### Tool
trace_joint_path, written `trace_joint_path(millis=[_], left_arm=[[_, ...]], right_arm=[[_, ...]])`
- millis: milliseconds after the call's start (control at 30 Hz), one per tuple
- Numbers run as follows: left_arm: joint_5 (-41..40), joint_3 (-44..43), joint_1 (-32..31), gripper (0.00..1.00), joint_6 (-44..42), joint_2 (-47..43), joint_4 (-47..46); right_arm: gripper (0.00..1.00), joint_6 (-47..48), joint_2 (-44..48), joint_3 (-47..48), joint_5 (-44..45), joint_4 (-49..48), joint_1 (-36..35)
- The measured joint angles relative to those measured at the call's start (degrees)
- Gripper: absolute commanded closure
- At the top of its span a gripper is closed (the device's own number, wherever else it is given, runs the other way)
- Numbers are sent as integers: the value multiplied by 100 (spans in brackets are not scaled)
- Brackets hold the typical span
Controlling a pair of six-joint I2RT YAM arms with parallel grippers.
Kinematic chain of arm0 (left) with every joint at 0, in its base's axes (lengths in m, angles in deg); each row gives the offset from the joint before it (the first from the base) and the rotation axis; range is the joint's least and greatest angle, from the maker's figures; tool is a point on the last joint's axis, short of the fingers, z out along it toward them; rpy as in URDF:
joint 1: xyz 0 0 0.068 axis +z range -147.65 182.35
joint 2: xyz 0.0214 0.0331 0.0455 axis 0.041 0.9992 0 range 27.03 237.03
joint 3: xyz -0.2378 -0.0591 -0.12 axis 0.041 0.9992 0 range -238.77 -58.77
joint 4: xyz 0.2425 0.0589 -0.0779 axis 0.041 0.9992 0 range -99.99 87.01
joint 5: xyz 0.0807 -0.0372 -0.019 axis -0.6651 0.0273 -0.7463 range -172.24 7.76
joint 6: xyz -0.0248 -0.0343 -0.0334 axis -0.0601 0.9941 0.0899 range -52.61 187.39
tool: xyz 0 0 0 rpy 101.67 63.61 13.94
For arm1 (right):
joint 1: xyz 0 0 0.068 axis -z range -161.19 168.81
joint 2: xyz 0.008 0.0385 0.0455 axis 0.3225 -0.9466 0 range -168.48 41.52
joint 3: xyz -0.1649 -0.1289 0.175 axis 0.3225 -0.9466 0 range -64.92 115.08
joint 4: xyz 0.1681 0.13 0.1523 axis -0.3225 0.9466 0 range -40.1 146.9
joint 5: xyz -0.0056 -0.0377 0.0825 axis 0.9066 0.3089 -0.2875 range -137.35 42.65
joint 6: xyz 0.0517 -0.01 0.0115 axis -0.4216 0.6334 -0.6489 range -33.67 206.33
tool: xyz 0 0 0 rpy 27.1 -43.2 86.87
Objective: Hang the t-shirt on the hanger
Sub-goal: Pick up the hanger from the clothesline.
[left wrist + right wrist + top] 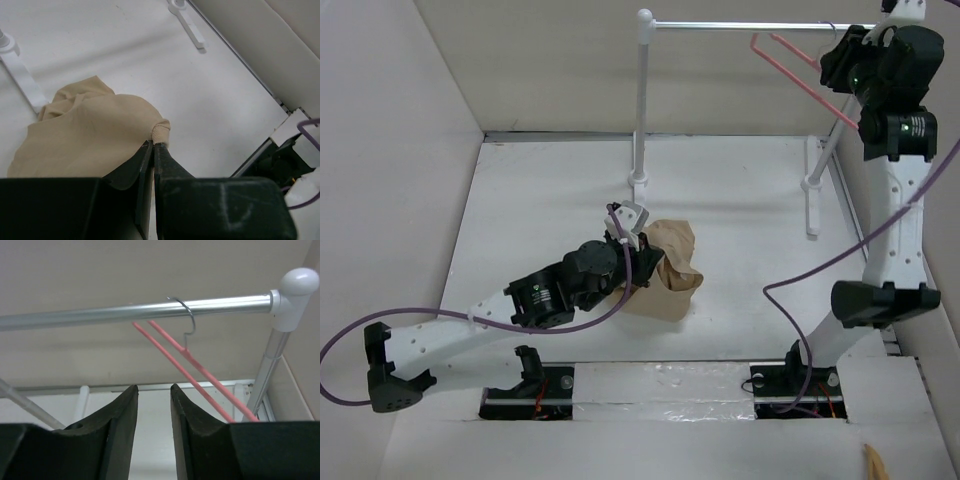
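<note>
The left fingers (pixel 153 150) are clamped tight on a small bunched fold at the edge of the t-shirt (pixel 85 135), which hangs from them well above the middle of the desk (pixel 540 200), just in front of the rack's left post (pixel 640 100). The pinch is narrow and takes in only a nub of cloth, so I judge that any further lift should go slowly and straight up. That lets the garment hang under its own weight without slipping free. Which part of the shirt is held, hem or collar or sleeve, I cannot tell. An opening must be found before the shirt goes anywhere near the hanger.

Over at the far right corner, the right fingers (pixel 832 66) stand partly open with nothing between them, raised just under the rail (pixel 100 315). The salmon-pink hanger (pixel 172 360) hangs by its silver hook (pixel 187 320) from that rail, just beyond the fingertips and not touched. The step in hand looks like taking the hanger. The fingers should close on one pink arm close below the hook, not on the hook itself. Then the hanger should be lifted clear of the rail before it is drawn away, or the hook may catch and swing.
</note>
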State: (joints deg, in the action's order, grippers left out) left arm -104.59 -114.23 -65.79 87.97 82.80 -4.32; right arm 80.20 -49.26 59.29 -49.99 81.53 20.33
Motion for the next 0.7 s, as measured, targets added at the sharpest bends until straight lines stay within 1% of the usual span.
trace_joint_path(millis=[33,133,233,300,467,700], left_arm=[[66,-24,0,100,-2,-28,70],[203,-98,0,100,-33,-168,221],[291,-166,0,100,-72,-267,284],[328,-170,0,100,-87,-278,278],[422,-168,0,100,-146,-275,280],[367,-168,0,100,-256,-278,280]], right_arm=[[53,63,-304,315,-129,240,96],[41,286,-1145,1233,-258,977,284],[34,490,-1392,1283,-278,1351,372],[32,601,-1408,1261,-343,1504,422],[31,966,-1283,1263,-413,1432,599],[32,1189,-1333,1379,-776,1368,793]])
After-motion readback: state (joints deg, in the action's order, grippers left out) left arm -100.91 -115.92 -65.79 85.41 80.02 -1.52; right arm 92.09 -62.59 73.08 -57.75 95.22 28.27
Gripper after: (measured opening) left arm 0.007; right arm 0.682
